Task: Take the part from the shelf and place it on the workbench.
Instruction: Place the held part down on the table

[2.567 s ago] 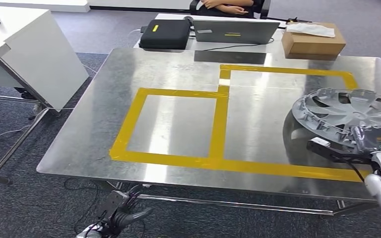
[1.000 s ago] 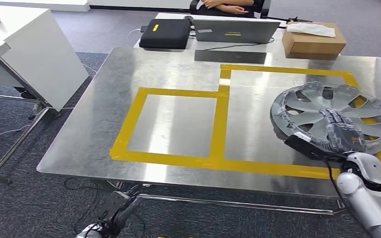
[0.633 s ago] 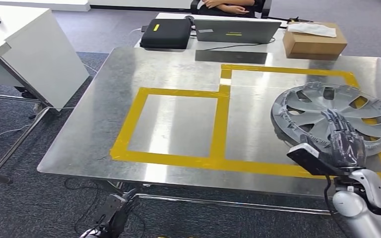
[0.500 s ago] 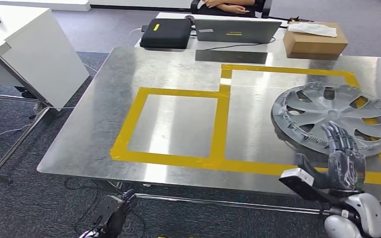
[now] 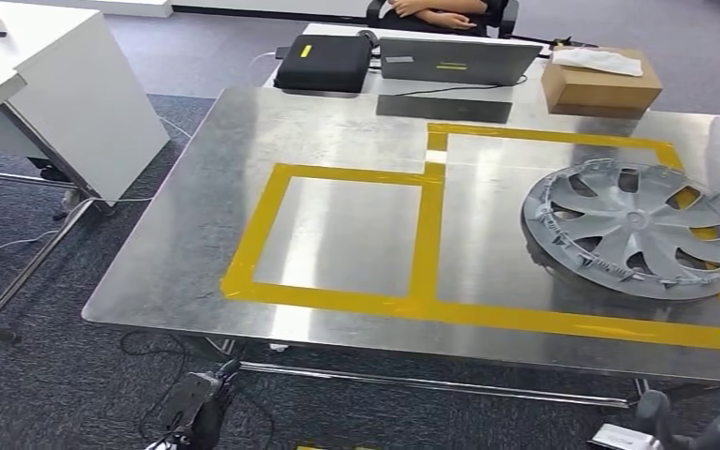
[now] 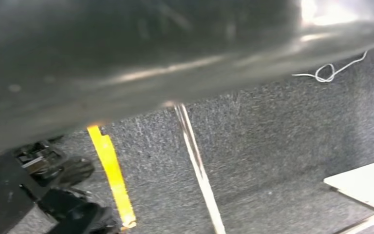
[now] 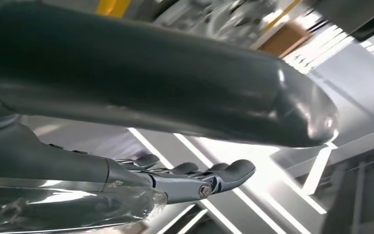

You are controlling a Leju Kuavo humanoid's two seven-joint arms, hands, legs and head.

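Head view is bright and pretty sharp, with soft overhead light smearing pale glare streaks across the metal workbench (image 5: 197, 234). The hubcap (image 5: 639, 228) throws just a thin shadow under its near rim. Both wrist views are motion-blurred; the right one blows out white behind the right hand (image 7: 190, 178).

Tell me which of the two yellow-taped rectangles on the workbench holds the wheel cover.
The larger right rectangle, nearer the cardboard box, holds the wheel cover. The smaller left rectangle encloses bare metal.
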